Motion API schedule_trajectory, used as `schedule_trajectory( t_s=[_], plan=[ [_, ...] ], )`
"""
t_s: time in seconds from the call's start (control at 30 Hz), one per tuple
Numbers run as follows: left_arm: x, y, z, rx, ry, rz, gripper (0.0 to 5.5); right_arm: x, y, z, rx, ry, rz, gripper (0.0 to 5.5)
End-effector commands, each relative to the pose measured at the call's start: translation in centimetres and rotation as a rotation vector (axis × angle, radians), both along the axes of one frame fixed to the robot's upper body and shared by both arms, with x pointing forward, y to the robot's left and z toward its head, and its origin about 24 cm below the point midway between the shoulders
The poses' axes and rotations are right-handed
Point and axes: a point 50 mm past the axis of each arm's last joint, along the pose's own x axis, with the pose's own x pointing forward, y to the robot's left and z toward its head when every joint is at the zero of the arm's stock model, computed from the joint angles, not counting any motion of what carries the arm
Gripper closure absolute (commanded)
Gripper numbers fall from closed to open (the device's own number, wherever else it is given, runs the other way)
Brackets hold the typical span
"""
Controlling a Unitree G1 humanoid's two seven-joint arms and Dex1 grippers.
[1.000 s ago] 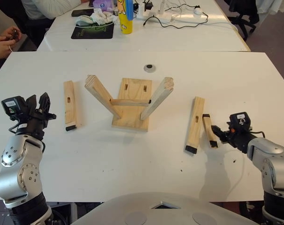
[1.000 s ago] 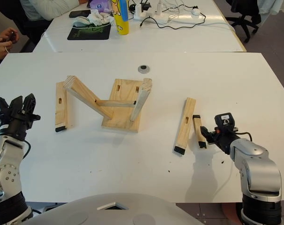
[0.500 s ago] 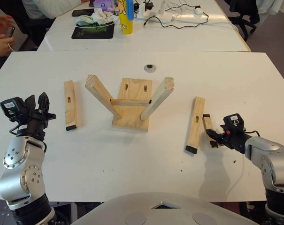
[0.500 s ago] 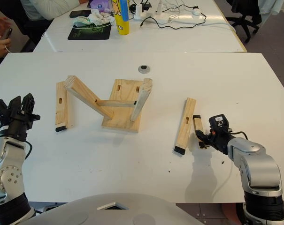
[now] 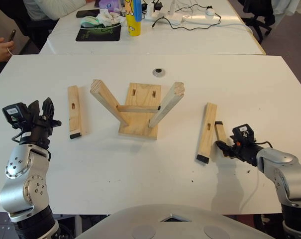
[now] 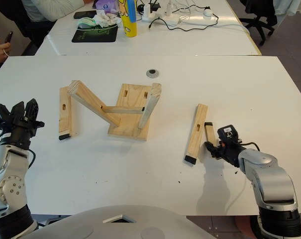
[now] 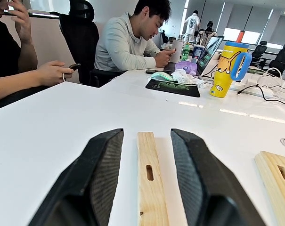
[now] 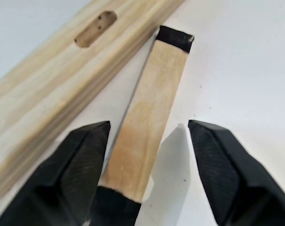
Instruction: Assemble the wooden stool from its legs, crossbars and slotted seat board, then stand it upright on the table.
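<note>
The slotted seat board (image 5: 139,127) lies flat mid-table with two legs (image 5: 108,101) (image 5: 166,104) leaning on it, joined by a crossbar (image 5: 138,107). One loose leg (image 5: 74,111) lies to the left. My left gripper (image 5: 45,115) stands open a short way from it, its fingers framing that leg (image 7: 149,188). Another loose leg (image 5: 206,131) lies at the right, with a short black-tipped crossbar (image 5: 220,132) beside it. My right gripper (image 5: 224,148) is open, its fingers (image 8: 78,167) on either side of that crossbar's (image 8: 149,117) near end.
A small round grey object (image 5: 159,72) sits behind the seat board. A second table at the back holds a yellow bottle (image 5: 134,17), a mouse pad (image 5: 98,32) and cables. A person's hand (image 5: 0,47) is at the far left edge.
My right gripper has come down and a little left toward the short crossbar and now straddles its near end. The left arm has barely moved.
</note>
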Motion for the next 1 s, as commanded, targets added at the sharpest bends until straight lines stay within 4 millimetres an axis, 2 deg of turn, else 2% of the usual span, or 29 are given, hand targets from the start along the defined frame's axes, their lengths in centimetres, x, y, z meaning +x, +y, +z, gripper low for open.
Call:
schedule_trajectory(
  t_s=[0.03,0.23,0.37,0.5,0.6,0.67,0.77,0.83,1.0],
  plan=[
    [0.0,-0.1,0.2,0.015,-0.004,0.004,3.61,-0.2,-0.9,-1.0,-0.014,0.035,-0.024,3.24],
    [0.1,0.0,0.2,0.013,-0.008,0.004,3.61,0.0,-1.3,-1.5,-0.002,0.039,-0.063,4.16],
    [0.2,-0.1,0.3,0.012,-0.013,0.001,3.61,1.7,-1.4,-0.2,-0.032,-0.085,-0.087,4.18],
    [0.4,0.0,0.8,0.013,-0.036,-0.005,3.61,5.4,-0.4,4.0,-0.052,-0.393,-0.107,4.18],
    [1.0,-0.3,2.0,0.01,-0.086,-0.024,3.61,8.4,2.1,9.0,0.012,-0.687,-0.054,4.18],
    [1.6,-0.6,2.9,0.002,-0.125,-0.047,3.61,9.5,3.7,11.4,0.069,-0.825,0.0,4.18],
    [2.5,-1.5,5.6,-0.043,-0.234,-0.107,3.61,10.7,6.9,15.4,0.159,-1.016,0.168,4.18],
    [3.1,-2.9,8.3,-0.101,-0.343,-0.197,3.61,11.0,9.3,17.5,0.248,-1.078,0.308,4.18],
    [3.4,-7.6,13.8,-0.239,-0.523,-0.499,3.61,10.9,13.3,20.6,0.328,-1.114,0.617,4.18]
  ],
)
